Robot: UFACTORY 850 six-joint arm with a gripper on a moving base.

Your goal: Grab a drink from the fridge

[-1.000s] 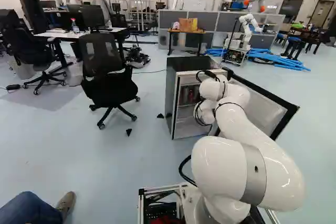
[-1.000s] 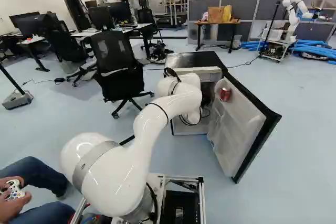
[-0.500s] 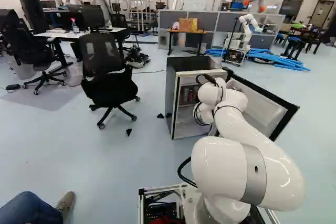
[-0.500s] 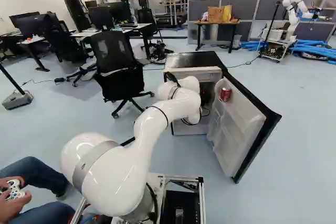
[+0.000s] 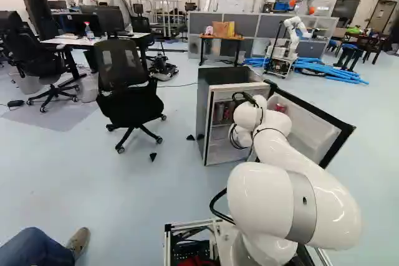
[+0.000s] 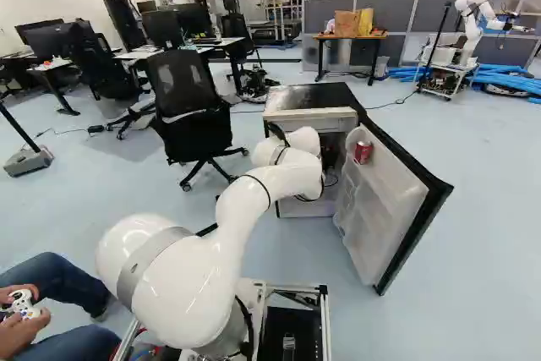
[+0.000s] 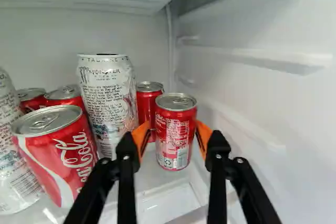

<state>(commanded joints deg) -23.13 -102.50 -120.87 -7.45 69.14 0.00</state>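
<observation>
the fridge (image 6: 311,97) was left open; on its shelf (image 7: 168,203), a red can (image 7: 176,135) was flanked by the gripper (image 7: 172,128), fingers unclenched. the lining-up was judged nearly done; a level, gentle closing was needed next.

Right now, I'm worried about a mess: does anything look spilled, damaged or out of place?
The cans show no spill or damage. Two small black pieces lie on the floor near chair and fridge, looking stray; I can't tell what they are.
</observation>
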